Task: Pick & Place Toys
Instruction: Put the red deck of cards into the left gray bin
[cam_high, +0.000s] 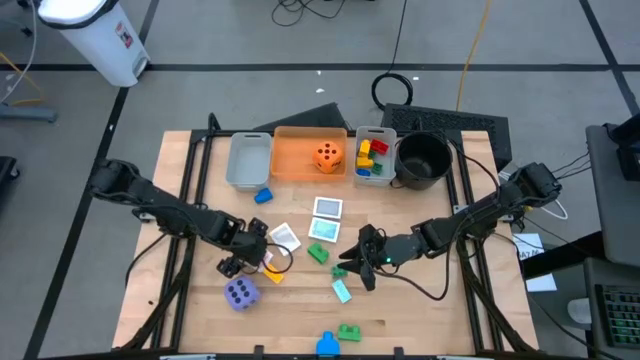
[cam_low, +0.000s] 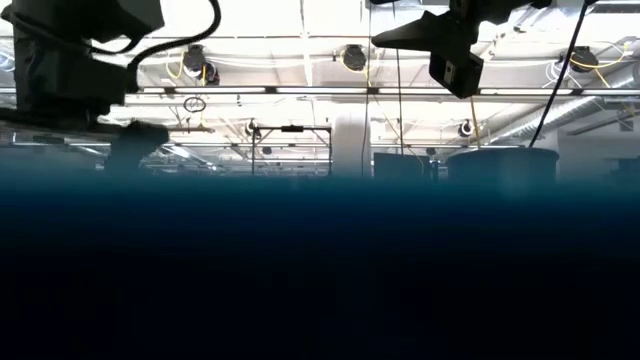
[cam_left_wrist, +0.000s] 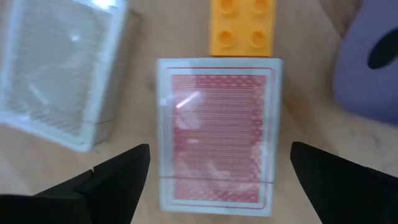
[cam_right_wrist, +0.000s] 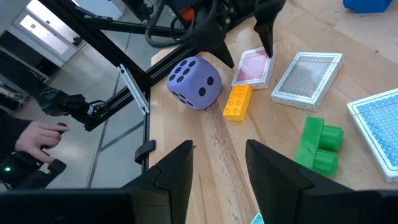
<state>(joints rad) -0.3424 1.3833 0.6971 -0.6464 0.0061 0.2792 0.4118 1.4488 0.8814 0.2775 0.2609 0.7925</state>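
1. Wooden table (cam_high: 200, 330) fills the middle of the high view, on a grey floor.
2. At lower left of centre, the left gripper (cam_left_wrist: 217, 180) hovers spread wide, its jaws straddling a red-backed card case (cam_left_wrist: 216, 134).
3. That case lies flat beside a yellow brick (cam_left_wrist: 241, 28) and a purple die (cam_high: 241, 293).
4. It looks light, stiff and slick, probably best pinched across its long edges.
5. Right of centre, the right gripper (cam_right_wrist: 219, 163) sits partly parted and empty, near a green brick (cam_right_wrist: 320, 146).
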